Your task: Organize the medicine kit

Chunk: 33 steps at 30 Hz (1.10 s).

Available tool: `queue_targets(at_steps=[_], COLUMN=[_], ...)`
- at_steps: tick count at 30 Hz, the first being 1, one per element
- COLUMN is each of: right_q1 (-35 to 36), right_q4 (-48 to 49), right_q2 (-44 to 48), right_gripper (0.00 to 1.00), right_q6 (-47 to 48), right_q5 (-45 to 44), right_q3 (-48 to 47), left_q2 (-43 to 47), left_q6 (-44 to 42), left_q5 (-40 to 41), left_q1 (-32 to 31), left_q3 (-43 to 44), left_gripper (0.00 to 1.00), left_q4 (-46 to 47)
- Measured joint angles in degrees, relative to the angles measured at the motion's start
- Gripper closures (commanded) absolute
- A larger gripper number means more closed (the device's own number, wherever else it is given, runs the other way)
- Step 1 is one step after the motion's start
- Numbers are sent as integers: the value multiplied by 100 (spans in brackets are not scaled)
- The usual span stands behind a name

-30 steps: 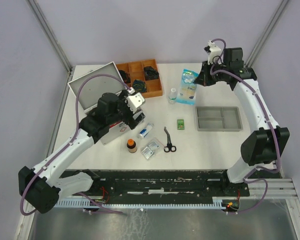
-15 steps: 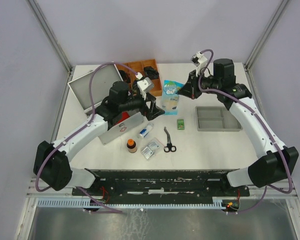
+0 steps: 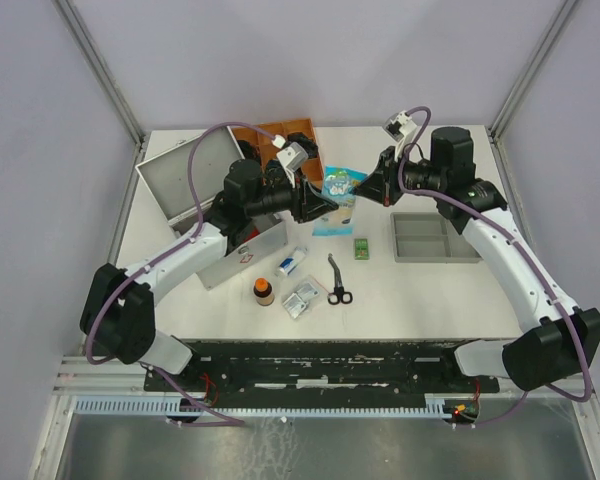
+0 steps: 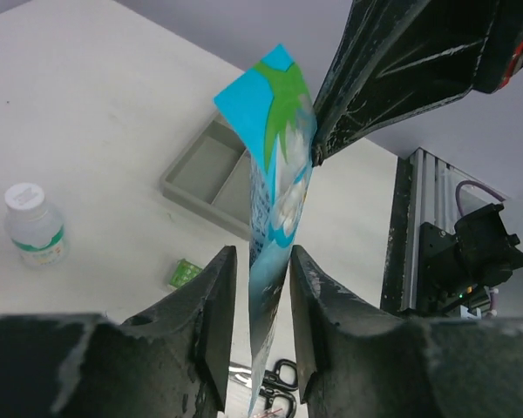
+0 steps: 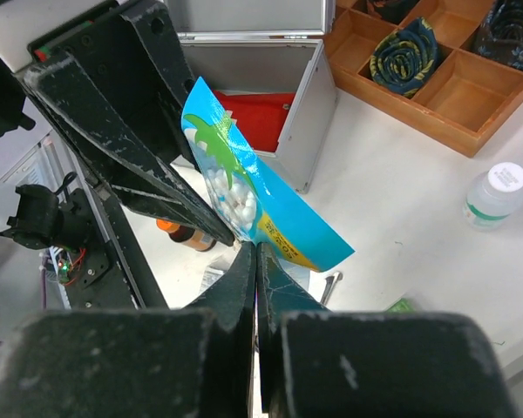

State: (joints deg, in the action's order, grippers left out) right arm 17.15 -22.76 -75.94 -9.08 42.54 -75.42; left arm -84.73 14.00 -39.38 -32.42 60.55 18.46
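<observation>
The medicine kit (image 3: 248,252), a silver case with its lid (image 3: 176,178) up, stands at the left; the right wrist view shows red inside the kit (image 5: 254,118). A blue pouch (image 3: 340,187) of white balls hangs in the air between both arms. My right gripper (image 3: 364,189) is shut on one edge of the pouch (image 5: 263,198). My left gripper (image 4: 261,254) straddles the pouch (image 4: 279,174) from the other side, its jaws narrowed but with slivers of gap showing beside the pouch.
A wooden compartment tray (image 3: 278,134) sits behind the arms, a grey tray (image 3: 435,241) to the right. Below the pouch lie a green packet (image 3: 361,247), scissors (image 3: 337,286), a brown bottle (image 3: 264,291), a small white bottle (image 3: 291,262) and clear packets (image 3: 300,298). A white plastic bottle (image 5: 492,196) stands near the wooden tray.
The right arm lifted the blue pouch off the table and carried it left. The left arm swung from the kit to meet it, and its jaws narrowed around the pouch.
</observation>
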Motion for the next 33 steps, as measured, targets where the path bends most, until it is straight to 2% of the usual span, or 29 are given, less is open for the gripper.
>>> queue_targets(at_steps=[4,6,10,13,17,22,26,33], right_q1=[0,0,0,0,0,0,0,0], right_q4=[52,66,-33,-234,-710,-1172,-1342,-1473], right_q2=[28,35,72,81,79,83,160,422], right_gripper=[96,89,51,38,36,36,35,35], right_q6=[-31,-26,66,203,525,914,1123,1375], right_q5=[15,17,28,24,-46,-129,-208,-343], right_q3=[103,109,111,87,-42,-109,33,321], left_q2=[-7,-7,15,109,345,671,861,828], left_q6=[164,173,39,-387,-1539,-3038,-4070,-5112], left_q5=[-175,-229,-308,-291,17,1012,1943,3976], left_q1=[0,0,7,37,59,122,442,835], left_q3=[-2,-2,4,52,503,1427,2055,2350], left_gripper=[94,97,97,97,97,97,97,96], left_q4=[214,221,7,-671,-2236,-4146,-5633,-7005])
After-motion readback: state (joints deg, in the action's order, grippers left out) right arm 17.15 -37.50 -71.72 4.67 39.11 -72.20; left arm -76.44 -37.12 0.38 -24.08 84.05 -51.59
